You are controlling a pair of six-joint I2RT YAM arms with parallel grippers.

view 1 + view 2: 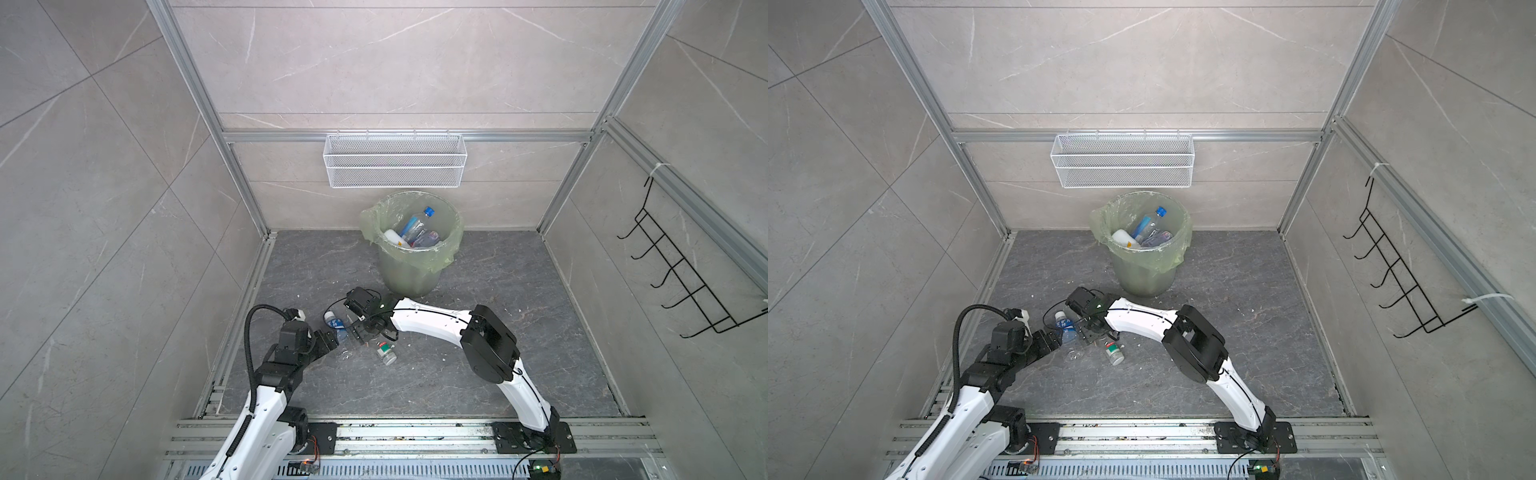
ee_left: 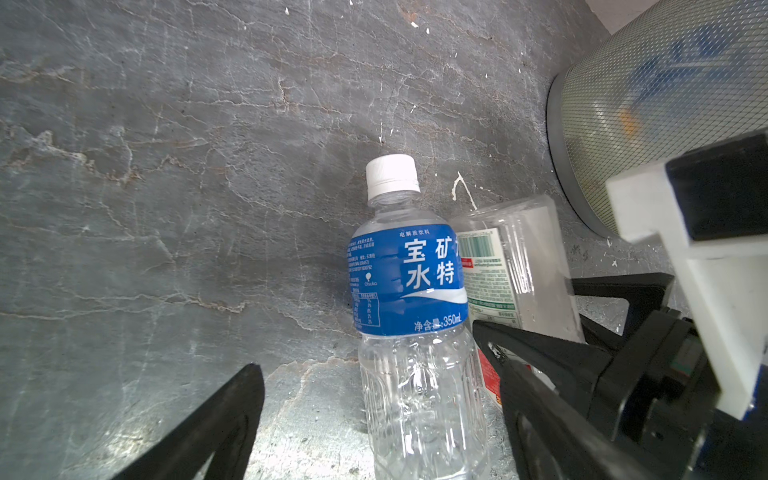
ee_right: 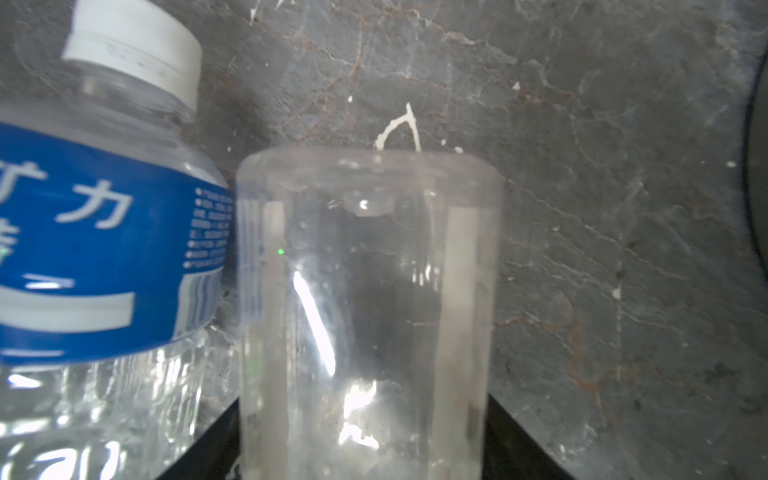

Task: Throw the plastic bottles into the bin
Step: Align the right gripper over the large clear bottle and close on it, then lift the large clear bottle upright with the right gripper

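- A clear bottle (image 3: 365, 291) fills the middle of the view, lying lengthwise with its flat end pointing away from the camera; the near end runs out of frame.
- The black fingers (image 3: 515, 449) of the right claw (image 3: 363, 401) show on either side of its near part, close against its walls; whether they press it cannot be told.
- A blue-labelled bottle (image 3: 104, 249) with a white cap (image 3: 133, 45) lies alongside, its label edge touching or just beside the clear one.
- Both rest on a dark grey veined floor (image 3: 602, 208).
- A white squiggle (image 3: 401, 129) marks the floor just past the clear bottle's end.
- A dark curved edge (image 3: 760, 187) cuts in at the side, blurred.
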